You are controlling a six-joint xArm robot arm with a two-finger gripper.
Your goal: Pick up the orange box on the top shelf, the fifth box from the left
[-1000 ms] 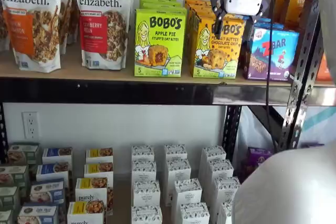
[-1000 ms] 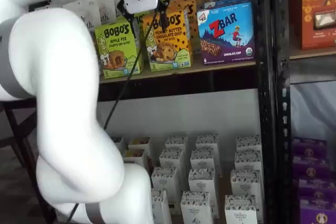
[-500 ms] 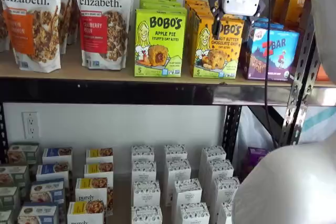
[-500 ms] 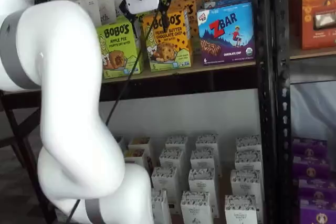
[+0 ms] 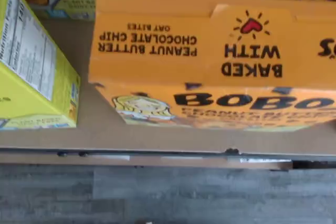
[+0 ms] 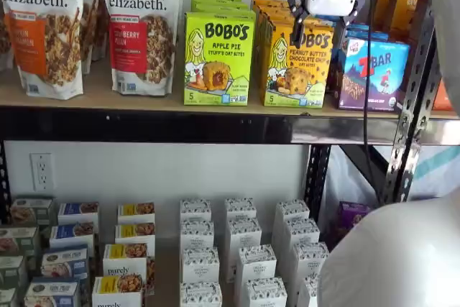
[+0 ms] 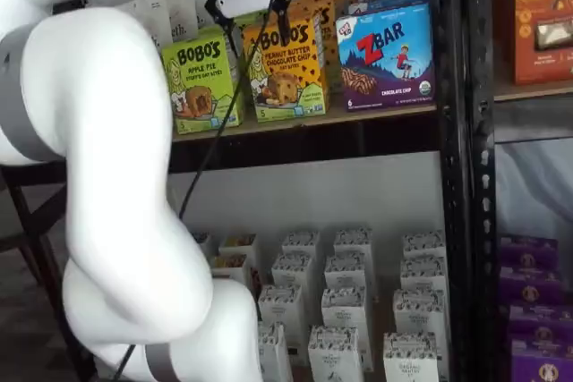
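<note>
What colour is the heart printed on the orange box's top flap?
Red, with black rays around it, on the orange box; clearest in the wrist view.

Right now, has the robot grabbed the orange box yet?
Not yet. Done: the white gripper with black fingers is lined up above the upright yellow-orange Bobo's carton. In hand: nothing; the carton stands on the tan wooden top shelf. Left: lower onto it, close the fingers and lift it out.

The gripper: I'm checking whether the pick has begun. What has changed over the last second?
The gripper has shifted slightly in front of the orange box; in both shelf views its white body sits about as high as before. Nothing was taken hold of: the box stands untouched on the top shelf. The green Bobo's carton and the Zbar box stayed put.
</note>
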